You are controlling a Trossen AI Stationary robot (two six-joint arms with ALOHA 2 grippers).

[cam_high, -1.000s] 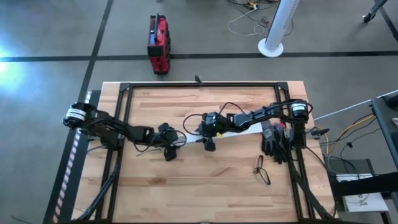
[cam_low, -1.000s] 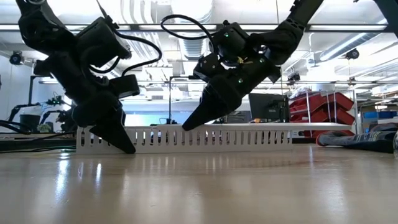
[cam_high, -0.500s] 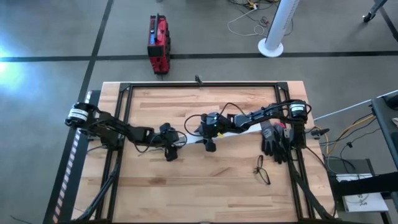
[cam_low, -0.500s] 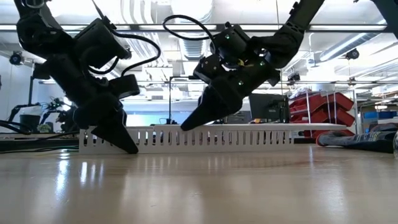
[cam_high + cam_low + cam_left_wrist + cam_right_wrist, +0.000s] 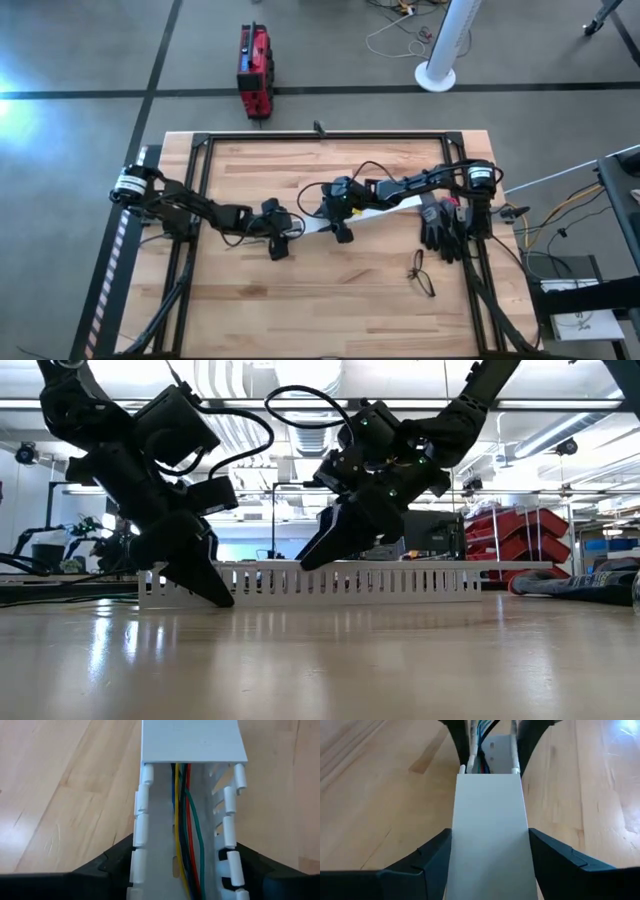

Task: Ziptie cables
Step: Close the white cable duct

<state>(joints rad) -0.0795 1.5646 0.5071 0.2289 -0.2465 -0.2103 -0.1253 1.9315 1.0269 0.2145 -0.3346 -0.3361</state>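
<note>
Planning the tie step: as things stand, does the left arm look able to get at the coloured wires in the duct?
Probably not yet. The left pincer straddles the open duct, fingers outside its walls, so it is occupied; the wires lie exposed, the lid covering only the far part.

The left gripper (image 5: 278, 243) is low at the table's middle, pointing to 3 o'clock, fingers spread apart. The right gripper (image 5: 340, 230) faces it, pointing to 9 o'clock, fingers spread too.

A white slotted cable duct (image 5: 187, 810), half lidded, lies mid-table holding yellow, red, green and blue cables (image 5: 186, 835).
</note>
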